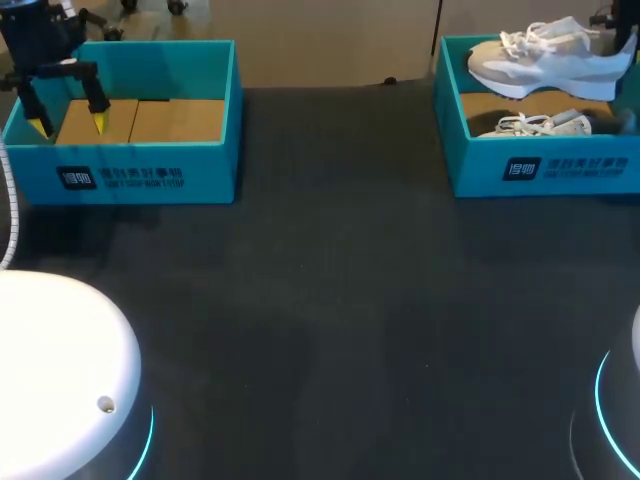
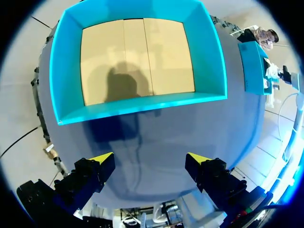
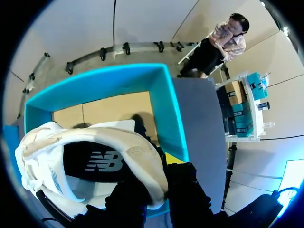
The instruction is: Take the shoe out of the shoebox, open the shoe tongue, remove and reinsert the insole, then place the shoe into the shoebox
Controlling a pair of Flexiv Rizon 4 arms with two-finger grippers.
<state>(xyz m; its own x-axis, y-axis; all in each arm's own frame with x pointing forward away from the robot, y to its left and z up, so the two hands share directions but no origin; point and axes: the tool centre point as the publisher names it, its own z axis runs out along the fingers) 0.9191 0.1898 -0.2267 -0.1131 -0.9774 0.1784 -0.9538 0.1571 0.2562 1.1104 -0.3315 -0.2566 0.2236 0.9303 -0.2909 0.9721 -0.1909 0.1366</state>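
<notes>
A white and beige shoe (image 1: 548,58) hangs above the right teal shoebox (image 1: 545,170), toe pointing left. My right gripper (image 1: 627,45) is shut on its heel end. In the right wrist view the heel collar of the shoe (image 3: 95,147) sits pinched between the dark fingers of the right gripper (image 3: 159,190), with the box's cardboard floor (image 3: 109,111) below. A second white shoe (image 1: 535,125) lies inside that box. My left gripper (image 1: 68,122) hovers open over the left teal shoebox (image 1: 150,178), holding nothing. The left wrist view shows the left gripper (image 2: 151,159) just short of that box's near wall (image 2: 142,102).
The left box holds only its bare cardboard floor (image 2: 137,61). Dark table surface (image 1: 330,320) stretches between and in front of the two boxes. My arms' white bases (image 1: 60,370) stand at the near corners.
</notes>
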